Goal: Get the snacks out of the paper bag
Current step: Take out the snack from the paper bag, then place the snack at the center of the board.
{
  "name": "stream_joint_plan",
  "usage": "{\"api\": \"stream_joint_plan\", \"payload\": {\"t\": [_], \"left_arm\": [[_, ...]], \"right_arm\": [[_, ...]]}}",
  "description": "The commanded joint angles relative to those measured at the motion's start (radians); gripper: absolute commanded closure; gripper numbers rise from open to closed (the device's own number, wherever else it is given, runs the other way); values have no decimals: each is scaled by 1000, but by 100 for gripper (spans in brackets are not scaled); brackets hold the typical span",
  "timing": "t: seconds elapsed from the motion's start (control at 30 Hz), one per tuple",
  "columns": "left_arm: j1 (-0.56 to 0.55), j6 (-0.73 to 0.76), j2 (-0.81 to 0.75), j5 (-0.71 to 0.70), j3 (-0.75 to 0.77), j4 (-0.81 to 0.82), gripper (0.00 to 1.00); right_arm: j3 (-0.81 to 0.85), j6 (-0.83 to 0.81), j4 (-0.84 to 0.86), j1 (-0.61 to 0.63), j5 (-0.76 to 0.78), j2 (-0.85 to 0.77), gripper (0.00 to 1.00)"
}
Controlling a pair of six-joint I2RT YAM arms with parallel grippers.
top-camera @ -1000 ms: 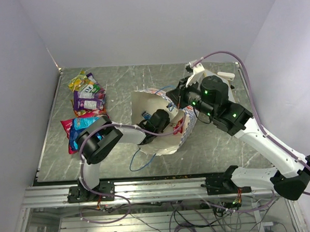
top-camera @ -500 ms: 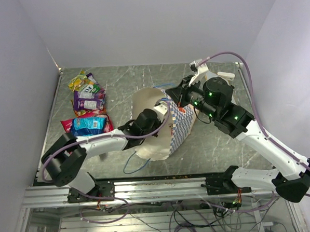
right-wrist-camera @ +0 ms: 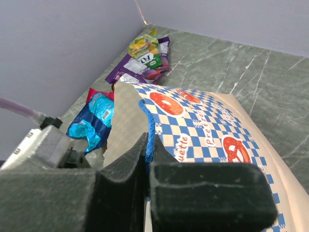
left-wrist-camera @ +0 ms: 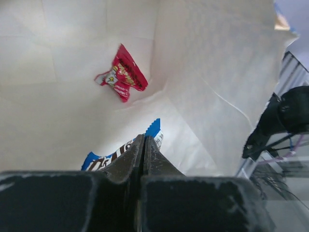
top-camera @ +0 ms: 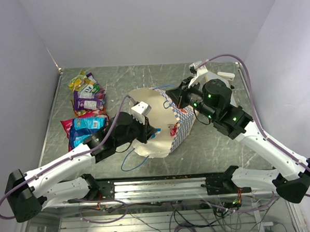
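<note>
The paper bag [top-camera: 168, 118] lies on its side mid-table, mouth facing left, checkered outside up. My left gripper [top-camera: 146, 128] is at the bag's mouth; in the left wrist view it [left-wrist-camera: 144, 138] is shut on a blue snack packet [left-wrist-camera: 153, 129] over the cream inside. A red packet [left-wrist-camera: 123, 72] lies deeper in the bag. My right gripper [top-camera: 181, 98] is at the bag's upper rim; in the right wrist view it [right-wrist-camera: 149, 141] is shut on the blue string handle [right-wrist-camera: 150, 123] of the bag [right-wrist-camera: 207, 125]. Several snacks [top-camera: 87, 106] lie piled at the table's left.
The pile holds yellow-green [right-wrist-camera: 144, 46], purple [right-wrist-camera: 137, 70] and blue [right-wrist-camera: 94, 121] packets near the left wall. The bag's other string handle [top-camera: 128, 160] trails on the table by the front edge. A white board [top-camera: 215, 76] lies behind the right arm.
My left arm has drawn back out of the bag toward the near left, its elbow swinging down and out. The bag has shifted a little. The right gripper holds the handle as before.
</note>
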Motion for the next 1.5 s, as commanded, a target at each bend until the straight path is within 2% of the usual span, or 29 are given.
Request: {"api": "stream_joint_plan", "payload": {"t": [0.0, 0.23, 0.3, 0.5, 0.57, 0.7, 0.8, 0.97, 1.07, 1.27, 1.47], "left_arm": [[-1, -99, -42, 79, 100, -189, 93], [1, -87, -81, -19, 389, -386, 93], [0, -76, -55, -109, 506, -460, 93], [1, 16, 57, -548, 842, -660, 93], [2, 50, 71, -686, 894, -655, 93], [6, 231, 67, -831, 846, -485, 93], [41, 266, 125, -931, 843, -456, 93], [178, 229, 186, -957, 792, -413, 93], [308, 210, 194, -905, 722, -340, 93], [508, 308, 295, -800, 642, -231, 93], [721, 387, 409, -529, 553, -81, 93]], "right_arm": [[-57, 12, 59, -4, 20, -39, 100], [-42, -22, 17, -5, 42, -40, 100], [-42, -55, 2, -5, 63, -45, 100], [-6, -188, -35, -5, 94, -3, 100], [8, -223, -36, -5, 90, 23, 100], [4, -287, -3, -5, 73, 51, 100], [-14, -323, 22, -5, 52, 75, 100], [0, -414, 9, -6, -53, 146, 100], [1, -474, 6, -7, -60, 164, 100], [0, -535, 42, -10, -61, 154, 100], [-25, -662, 73, -23, -39, 124, 100]]}}
